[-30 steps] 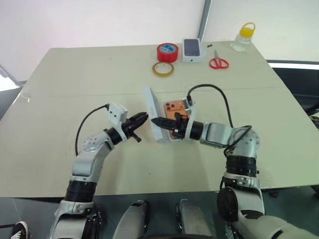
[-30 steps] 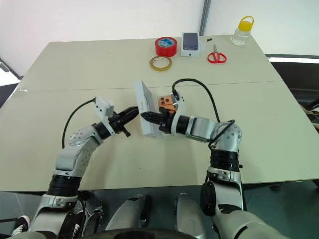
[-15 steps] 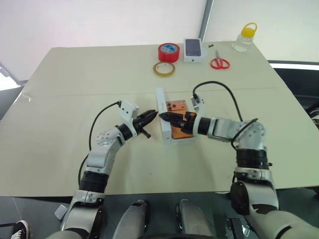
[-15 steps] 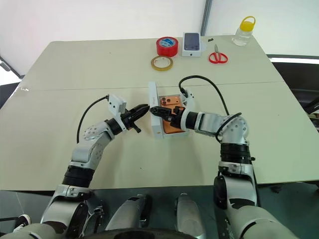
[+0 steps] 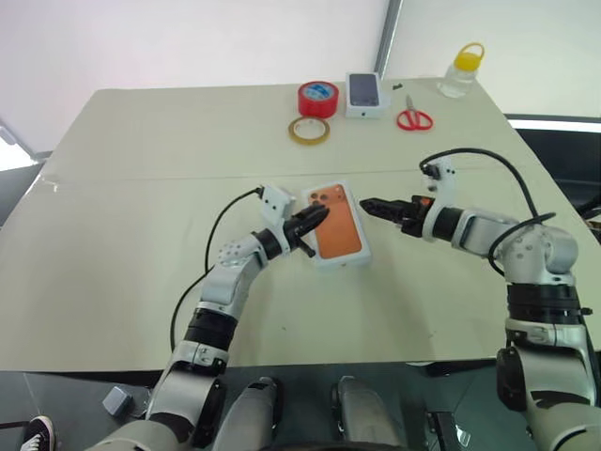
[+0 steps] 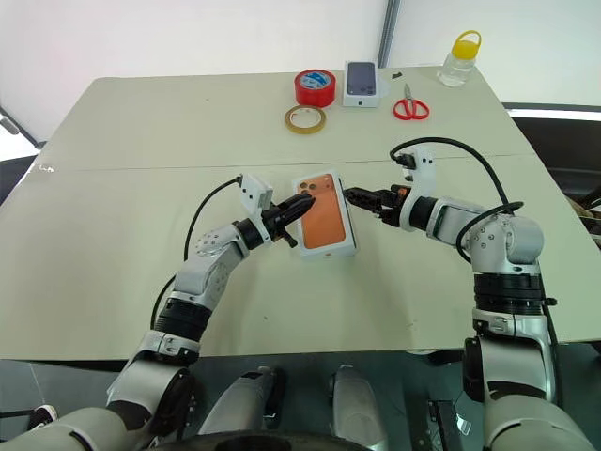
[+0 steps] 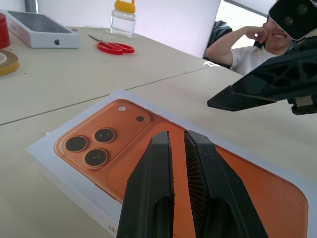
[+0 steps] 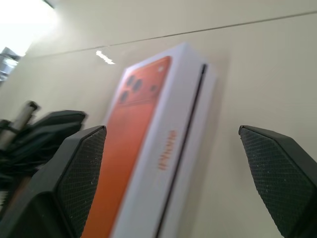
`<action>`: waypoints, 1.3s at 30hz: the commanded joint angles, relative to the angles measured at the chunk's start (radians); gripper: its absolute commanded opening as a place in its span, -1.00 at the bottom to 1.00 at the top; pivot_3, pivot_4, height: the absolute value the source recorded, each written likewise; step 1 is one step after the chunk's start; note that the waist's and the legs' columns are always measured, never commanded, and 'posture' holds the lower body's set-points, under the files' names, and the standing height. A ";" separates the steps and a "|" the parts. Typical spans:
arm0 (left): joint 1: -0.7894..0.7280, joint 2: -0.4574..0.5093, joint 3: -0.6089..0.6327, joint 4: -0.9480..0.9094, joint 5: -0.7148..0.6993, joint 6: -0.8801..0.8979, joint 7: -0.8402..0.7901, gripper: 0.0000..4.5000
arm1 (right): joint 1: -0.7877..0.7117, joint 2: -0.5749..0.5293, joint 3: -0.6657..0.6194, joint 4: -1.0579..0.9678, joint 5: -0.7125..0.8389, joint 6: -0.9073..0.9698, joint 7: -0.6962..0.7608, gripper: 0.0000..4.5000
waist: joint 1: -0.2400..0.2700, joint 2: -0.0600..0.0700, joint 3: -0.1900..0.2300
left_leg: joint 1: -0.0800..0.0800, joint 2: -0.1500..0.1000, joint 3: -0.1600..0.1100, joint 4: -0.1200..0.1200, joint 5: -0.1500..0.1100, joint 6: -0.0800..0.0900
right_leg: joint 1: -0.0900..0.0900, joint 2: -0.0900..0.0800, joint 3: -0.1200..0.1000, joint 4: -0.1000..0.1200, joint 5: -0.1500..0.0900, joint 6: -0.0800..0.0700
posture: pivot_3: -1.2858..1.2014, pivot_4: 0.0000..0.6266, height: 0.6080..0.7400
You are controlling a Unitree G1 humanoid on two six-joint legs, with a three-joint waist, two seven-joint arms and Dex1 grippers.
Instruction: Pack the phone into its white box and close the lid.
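The lid, white with an orange phone picture on top, lies flat and closed over the white box near the table's middle. A thin strip of the white box shows below the seam on its side. The phone is hidden inside. My left gripper is shut, and its tips hover above the left part of the lid's top. My right gripper hangs open just to the right of the box, apart from it, its fingers spread wide and empty.
At the table's far side lie a red tape roll, a tan tape ring, a small white box with a dark phone picture, red scissors and a yellow-capped bottle. A person sits beyond the table.
The lid, which stood on edge left of the tray, now lies flat over it. My right gripper opened and drew away to the right. My left gripper moved right to above the lid.
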 commanded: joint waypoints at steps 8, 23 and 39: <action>0.007 0.159 0.041 -0.134 -0.007 0.103 -0.015 -0.77 | 0.058 -0.043 0.183 -0.050 -0.388 -0.482 0.100 -0.53 | 0.004 0.000 0.000 | 0.000 0.000 0.000 0.000 0.000 0.000 | 0.000 0.000 0.000 0.000 0.000 0.000 | 0.03 -0.52 1.00; -0.053 0.170 -0.101 -0.010 0.134 0.144 -0.015 -0.77 | 0.073 -0.046 0.309 -0.090 -0.633 -0.583 0.168 -0.98 | 0.027 0.000 0.000 | 0.000 -0.001 -0.001 0.000 0.001 -0.003 | 0.001 0.000 0.000 -0.003 0.000 0.000 | 0.03 -0.52 1.00; -0.131 0.091 -0.070 0.051 0.093 0.179 -0.031 -0.77 | 0.086 -0.054 0.289 -0.108 -0.690 -0.580 0.185 -0.98 | 0.026 0.000 0.000 | 0.000 -0.001 -0.001 0.001 0.003 -0.006 | 0.001 0.000 -0.001 -0.002 0.000 0.000 | 0.03 -0.52 1.00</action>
